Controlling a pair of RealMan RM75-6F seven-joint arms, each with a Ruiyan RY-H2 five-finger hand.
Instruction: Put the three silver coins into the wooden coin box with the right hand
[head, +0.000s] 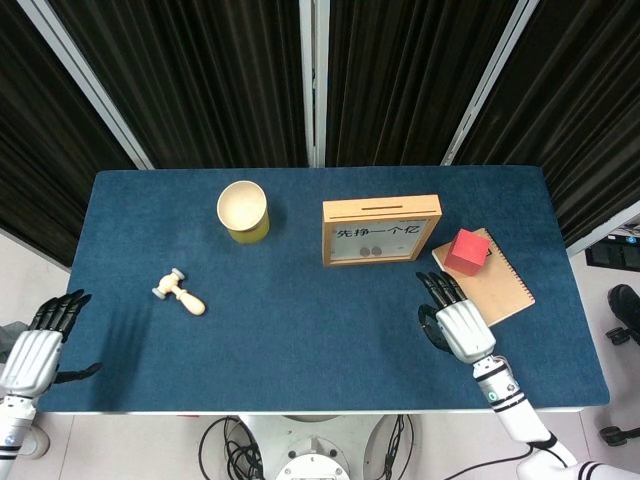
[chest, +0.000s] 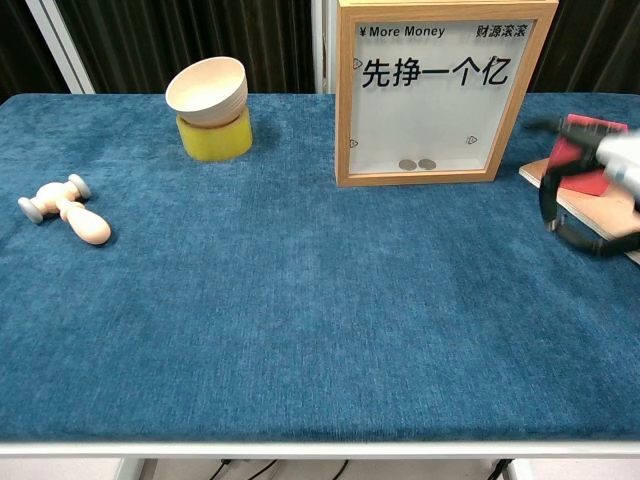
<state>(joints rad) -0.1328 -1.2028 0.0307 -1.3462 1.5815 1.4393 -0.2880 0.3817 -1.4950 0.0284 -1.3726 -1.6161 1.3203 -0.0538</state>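
The wooden coin box (head: 381, 230) stands upright near the back middle of the blue worktop (head: 300, 340), just beyond and to the left of the right hand's fingertips, apart from them. Its slot runs along the top edge, and its clear front bears printed lettering. Two silver coins (chest: 417, 164) lie side by side on the floor of the box behind the pane; a third coin is in the right hand.

The right hand (head: 458, 324) sits palm down above the worktop with its dark fingers (head: 437, 289) spread and pointing toward the box, pinching a small silver coin between thumb and finger. In the chest view it is blurred at the right edge, so its finer pose is unclear there. Just to the right of those fingers lies a brown notebook (head: 497, 286), and a red cube (head: 466, 252) rests on the notebook's far corner, close ahead of the fingertips.

Well to the left of the fingers, a pale bowl (head: 243, 205) sits on a yellow base (chest: 214, 138), and nearer the front a small wooden mallet (head: 179, 292) lies on its side.

The left hand (head: 38, 345) hangs off the worktop's left front corner, fingers apart and holding nothing.
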